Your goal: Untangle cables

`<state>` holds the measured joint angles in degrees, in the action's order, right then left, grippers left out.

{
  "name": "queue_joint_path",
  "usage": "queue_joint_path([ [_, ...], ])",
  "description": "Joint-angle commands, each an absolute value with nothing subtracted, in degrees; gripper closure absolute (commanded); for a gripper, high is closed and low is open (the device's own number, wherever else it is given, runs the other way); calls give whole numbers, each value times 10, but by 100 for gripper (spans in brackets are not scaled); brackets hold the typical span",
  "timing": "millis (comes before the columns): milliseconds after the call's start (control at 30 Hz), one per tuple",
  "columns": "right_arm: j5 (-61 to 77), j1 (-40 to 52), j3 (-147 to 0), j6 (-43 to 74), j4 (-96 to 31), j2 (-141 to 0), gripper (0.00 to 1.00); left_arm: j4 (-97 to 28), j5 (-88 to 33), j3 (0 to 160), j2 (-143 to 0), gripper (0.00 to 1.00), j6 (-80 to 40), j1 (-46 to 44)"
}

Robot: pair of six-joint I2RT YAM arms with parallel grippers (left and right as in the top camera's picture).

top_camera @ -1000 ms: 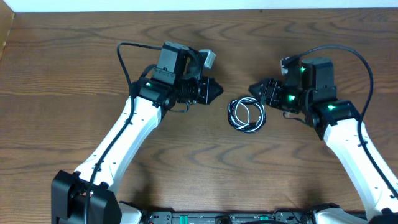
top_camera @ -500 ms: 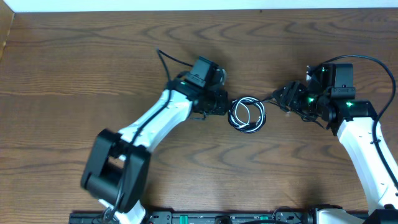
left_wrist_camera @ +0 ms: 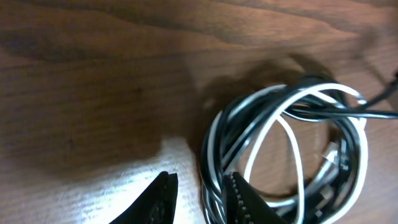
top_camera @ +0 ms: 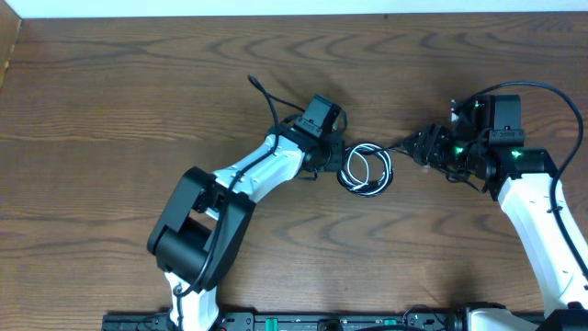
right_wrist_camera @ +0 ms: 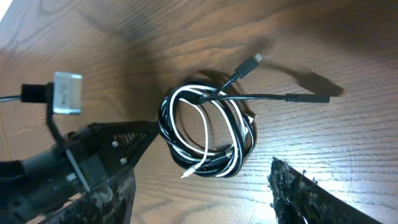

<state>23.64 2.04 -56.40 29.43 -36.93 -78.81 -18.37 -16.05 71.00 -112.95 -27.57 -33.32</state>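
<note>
left wrist | cables [left_wrist_camera: 221, 146] black and white, wound together in one loop, flat on wooden table [left_wrist_camera: 93, 93] | left gripper [left_wrist_camera: 199, 186] at lower edge, jaws slightly parted | coil's rim between black fingertips [left_wrist_camera: 158, 202], against one, bare wood before the other

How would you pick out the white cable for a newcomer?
On the brown wooden table, near its middle, lies one small coil. The white cable is the pale strand wound through it; its only neighbour, the black cable, is dark.
</note>
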Motion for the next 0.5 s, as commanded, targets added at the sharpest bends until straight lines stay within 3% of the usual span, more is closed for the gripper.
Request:
queue_joint_path([
  [0, 230, 18, -565, 282, -371, -789, 34, -170, -143, 713, -1153, 72, -284, -341],
  [200, 228, 18, -565, 280, -376, -789, 34, -143, -134, 713, -1167, 72, -284, -355],
  [367, 224, 18, -565, 279, -382, -789, 34, -157, -59, 712, -1169, 73, -282, -365],
  [433, 223, 18, -565, 273, -383, -789, 34, -168, -32, 711, -1169, 81, -282, -366],
  [467, 222, 18, -565, 273, -384, -789, 34, -175, -19, 711, -1169, 93, -282, -366],
])
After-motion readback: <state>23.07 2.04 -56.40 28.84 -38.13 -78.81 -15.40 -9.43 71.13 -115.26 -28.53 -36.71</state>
